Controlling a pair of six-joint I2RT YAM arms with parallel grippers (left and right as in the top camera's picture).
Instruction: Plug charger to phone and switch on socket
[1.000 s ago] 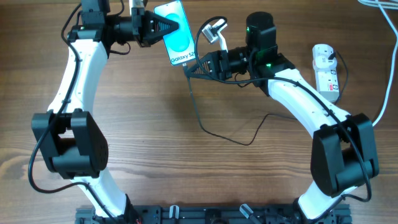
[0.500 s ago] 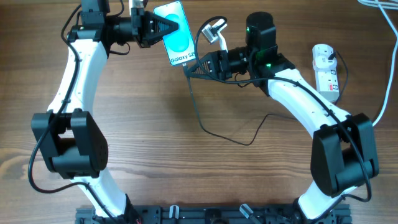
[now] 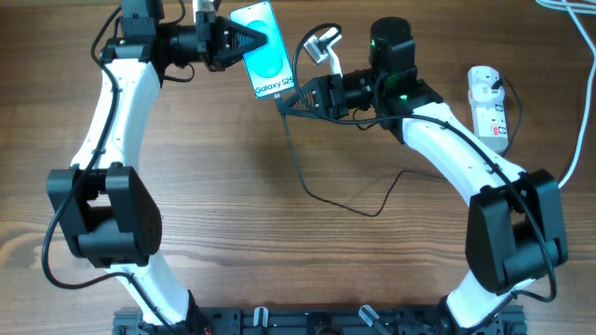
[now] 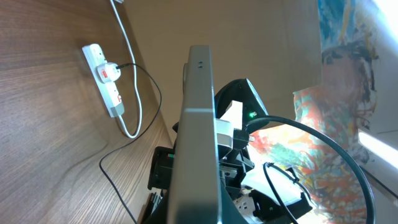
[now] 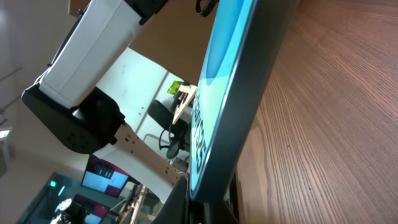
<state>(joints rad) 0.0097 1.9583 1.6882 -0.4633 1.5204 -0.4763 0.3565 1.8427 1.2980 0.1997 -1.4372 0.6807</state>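
My left gripper (image 3: 240, 43) is shut on the phone (image 3: 264, 51) and holds it raised at the back of the table, its turquoise screen facing up. The left wrist view shows the phone (image 4: 199, 124) edge-on. My right gripper (image 3: 288, 100) is at the phone's lower end, shut on the plug of the charger. The plug's metal tip shows between the fingers and the phone. The charger's thin black cable (image 3: 300, 172) hangs from there, loops over the table and runs to the socket (image 3: 488, 107) at the right, which also shows in the left wrist view (image 4: 106, 78). The right wrist view shows the phone's blue screen (image 5: 227, 93) close above my right gripper (image 5: 211, 208).
A thicker white cable (image 3: 585, 121) runs down the far right edge past the socket. Both arms' white links arch over the wooden table (image 3: 233, 205). A black rail (image 3: 298, 321) lies along the front edge.
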